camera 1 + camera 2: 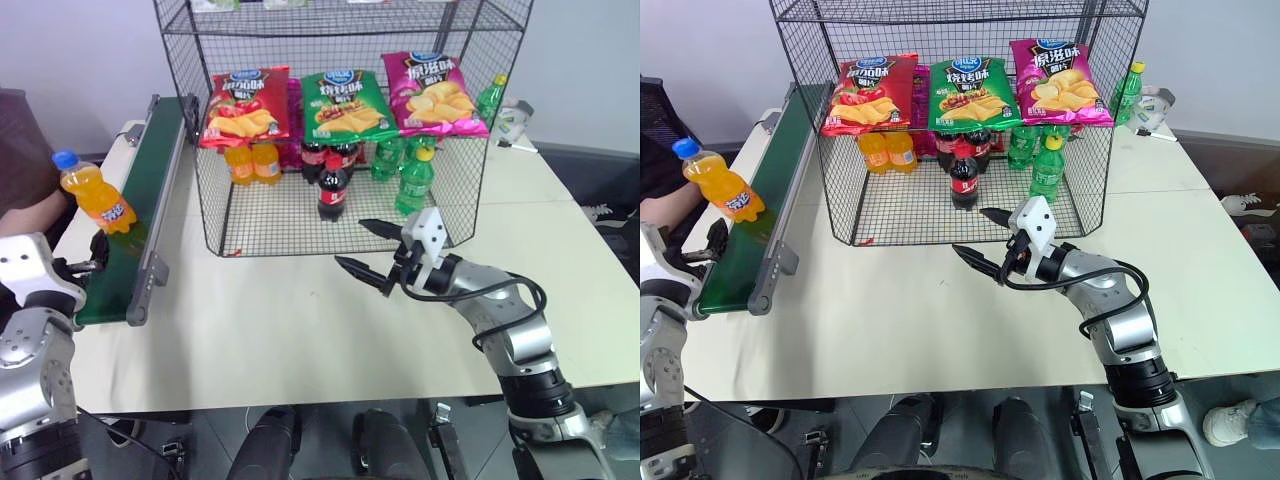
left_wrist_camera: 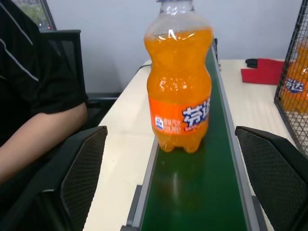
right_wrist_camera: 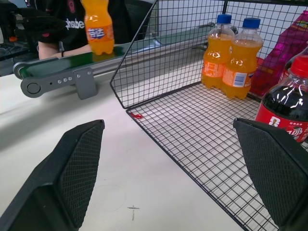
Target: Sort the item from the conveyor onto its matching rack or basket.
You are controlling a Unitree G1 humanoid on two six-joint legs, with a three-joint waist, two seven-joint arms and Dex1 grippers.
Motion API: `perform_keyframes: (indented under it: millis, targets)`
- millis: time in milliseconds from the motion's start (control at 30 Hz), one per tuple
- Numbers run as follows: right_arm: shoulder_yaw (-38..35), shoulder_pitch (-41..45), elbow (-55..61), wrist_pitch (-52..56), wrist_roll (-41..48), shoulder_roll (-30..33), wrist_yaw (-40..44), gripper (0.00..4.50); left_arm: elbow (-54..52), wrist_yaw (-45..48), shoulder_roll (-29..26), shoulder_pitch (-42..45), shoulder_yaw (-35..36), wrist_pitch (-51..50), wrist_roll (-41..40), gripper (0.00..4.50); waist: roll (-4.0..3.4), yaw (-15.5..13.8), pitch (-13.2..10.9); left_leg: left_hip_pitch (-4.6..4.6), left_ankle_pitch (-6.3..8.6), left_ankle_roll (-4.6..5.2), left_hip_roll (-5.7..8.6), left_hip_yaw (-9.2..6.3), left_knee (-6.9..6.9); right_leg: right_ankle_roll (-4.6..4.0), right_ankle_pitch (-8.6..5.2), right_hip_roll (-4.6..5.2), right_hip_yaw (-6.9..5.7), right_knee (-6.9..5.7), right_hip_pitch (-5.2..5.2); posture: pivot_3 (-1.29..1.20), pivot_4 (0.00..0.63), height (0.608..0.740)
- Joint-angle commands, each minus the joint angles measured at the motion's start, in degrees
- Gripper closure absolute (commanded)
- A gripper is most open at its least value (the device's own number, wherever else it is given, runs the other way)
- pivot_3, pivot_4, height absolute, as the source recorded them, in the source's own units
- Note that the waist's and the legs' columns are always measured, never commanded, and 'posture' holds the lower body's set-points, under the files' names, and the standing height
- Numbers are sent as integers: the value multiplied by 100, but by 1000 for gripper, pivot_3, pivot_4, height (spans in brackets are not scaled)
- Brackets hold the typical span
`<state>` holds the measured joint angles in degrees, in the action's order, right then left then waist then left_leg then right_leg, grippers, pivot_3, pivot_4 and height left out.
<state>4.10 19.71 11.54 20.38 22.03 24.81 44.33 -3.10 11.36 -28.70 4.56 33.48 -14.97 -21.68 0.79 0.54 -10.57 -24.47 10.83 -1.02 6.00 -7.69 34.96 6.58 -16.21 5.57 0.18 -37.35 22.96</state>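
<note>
The item, an orange soda bottle with a blue cap, stands upright on the dark-green conveyor near its front end. My left gripper is open at the belt's end, its fingers spread either side of the belt just short of the bottle and not touching it. My right gripper is open and empty, held level above the table just in front of the black wire rack. Two matching orange bottles stand at the rack's left rear.
Cola bottles and green soda bottles stand inside the rack, below hanging crisp bags. A seated person's arm rests left of the conveyor. A red cloth lies on the white table.
</note>
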Motion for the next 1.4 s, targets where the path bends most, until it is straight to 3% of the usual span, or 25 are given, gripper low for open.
perform_keyframes:
  millis: [33, 667, 767, 833, 1167, 1400]
  targets:
    - [-45, 85, 106, -122, 23, -38, 12, 0, -84, 4, -94, 3, 96, 165, 65, 50, 0, -2, 0, 0, 0, 0, 0, 0, 0, 0, 0, 0, 0, 0, 0, 0, 150, 740]
    - [-43, 140, 116, -70, 5, -73, 44, 0, -97, 49, -71, 8, 165, 283, -32, 50, 0, 1, 0, 0, 0, 0, 0, 0, 0, 0, 0, 0, 0, 0, 0, 0, 150, 740]
    - [-45, 142, 120, -57, 11, -67, 48, 0, -155, 58, -59, -29, 183, 310, -46, 885, 0, -1, 0, 0, 0, 0, 0, 0, 0, 0, 0, 0, 0, 0, 1, 0, 150, 740]
    - [-41, 138, 130, -51, 14, -69, 48, 0, -169, 37, -78, -48, 177, 274, -26, 1761, 0, -3, 0, 0, 0, 0, 0, 0, 0, 0, 0, 0, 0, 0, 0, 0, 150, 740]
    - [-16, 203, 95, -39, 15, -86, 102, 0, -578, 151, -475, 409, 424, 94, -488, 1761, 6, -6, -1, -2, 0, 0, 0, -2, 2, 0, 0, -1, -3, -1, 2, 0, 150, 740]
    - [-44, 199, 109, -35, 8, -80, 105, 0, -1528, 716, -704, 708, -204, -825, -1309, 1761, 5, 1, -1, -2, 0, 0, 1, -1, 1, 0, 0, 0, -1, 0, 1, 0, 150, 740]
